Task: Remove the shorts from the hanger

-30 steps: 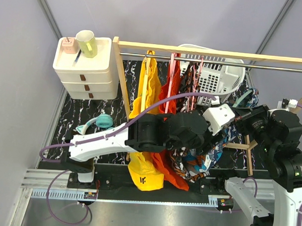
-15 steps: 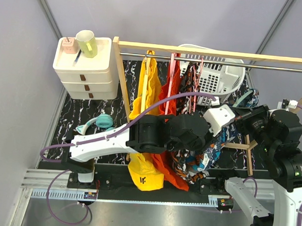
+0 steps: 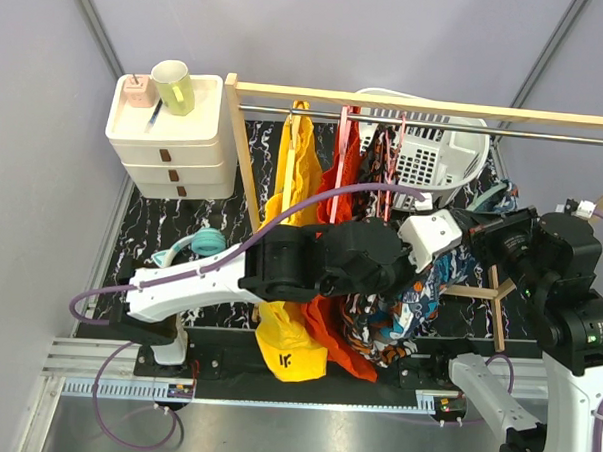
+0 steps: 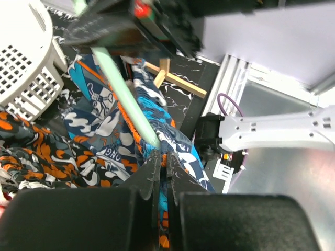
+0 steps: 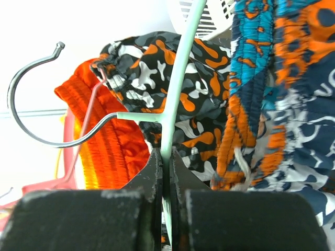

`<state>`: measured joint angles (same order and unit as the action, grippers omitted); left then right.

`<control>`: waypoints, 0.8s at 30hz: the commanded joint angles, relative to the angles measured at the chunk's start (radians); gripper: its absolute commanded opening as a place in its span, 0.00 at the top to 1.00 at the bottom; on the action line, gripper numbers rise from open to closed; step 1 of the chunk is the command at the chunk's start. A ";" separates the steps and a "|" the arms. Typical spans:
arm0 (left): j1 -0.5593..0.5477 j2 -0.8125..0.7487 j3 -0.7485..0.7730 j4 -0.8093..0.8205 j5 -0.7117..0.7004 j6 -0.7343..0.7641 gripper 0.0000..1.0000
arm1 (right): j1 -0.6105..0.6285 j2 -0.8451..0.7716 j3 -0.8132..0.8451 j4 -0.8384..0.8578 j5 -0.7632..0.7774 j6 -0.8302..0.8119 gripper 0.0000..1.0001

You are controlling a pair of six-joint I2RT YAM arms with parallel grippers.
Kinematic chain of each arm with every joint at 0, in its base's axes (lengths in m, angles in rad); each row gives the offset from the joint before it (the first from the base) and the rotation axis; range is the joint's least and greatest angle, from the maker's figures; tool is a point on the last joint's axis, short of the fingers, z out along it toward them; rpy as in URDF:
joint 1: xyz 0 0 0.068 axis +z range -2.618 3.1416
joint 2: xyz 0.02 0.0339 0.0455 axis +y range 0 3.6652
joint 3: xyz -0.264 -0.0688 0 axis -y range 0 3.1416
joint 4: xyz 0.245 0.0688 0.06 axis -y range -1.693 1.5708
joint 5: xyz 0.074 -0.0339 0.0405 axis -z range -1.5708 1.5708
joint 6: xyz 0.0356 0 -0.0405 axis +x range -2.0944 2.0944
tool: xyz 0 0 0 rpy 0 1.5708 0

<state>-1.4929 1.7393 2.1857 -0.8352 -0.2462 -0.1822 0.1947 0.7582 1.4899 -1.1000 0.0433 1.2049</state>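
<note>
**Both grippers clamped: one on cloth, one on the hanger**

From above, the rack (image 3: pixel 387 100) spans the far edge of the mat (image 3: pixel 171 225). The left arm (image 3: pixel 280 270) lies right across the hanging clothes, so neither pair of fingers shows from up there.

That view does give the surroundings. Yellow shorts (image 3: pixel 295 181) and orange shorts (image 3: pixel 346 173) hang from the rack's left half. A white basket (image 3: pixel 440 152) sits behind the rack towards the right. Drawers (image 3: pixel 170 150) stand at the mat's far left corner with a mug (image 3: pixel 173 86) on top.

The wrist cameras fill the gap. On the left wrist, the left gripper (image 4: pixel 162 157) has its fingers pressed together on a fold of the blue shorts (image 4: pixel 99 104). The fold sits exactly where the pale green arm of the hanger (image 4: pixel 123 94) runs down to the fingertips. The blue shorts drape over that arm, low over the mat's near edge, just right of the orange pair.

On the right wrist, the right gripper (image 5: pixel 163 154) pinches the hanger's arm just beside the stem of its wire hook (image 5: pixel 31 104). The grey shorts (image 5: pixel 204 99) bunch behind the stem, between the orange pair and the blue. The hook is off the rack.
</note>
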 commanded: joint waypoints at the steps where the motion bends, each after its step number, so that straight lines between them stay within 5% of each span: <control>1: -0.009 -0.070 -0.059 -0.001 0.140 0.073 1.00 | -0.001 0.016 0.069 0.108 0.087 0.105 1.00; 7: -0.013 -0.173 -0.279 0.097 0.212 0.144 1.00 | 0.000 -0.042 -0.005 0.109 0.202 0.257 1.00; 24: -0.015 -0.306 -0.409 0.082 0.242 0.159 1.00 | -0.001 -0.123 -0.151 0.111 0.305 0.617 1.00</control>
<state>-1.4895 1.4952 1.8145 -0.6884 -0.0994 -0.0254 0.1963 0.6552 1.3518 -1.1229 0.2729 1.6459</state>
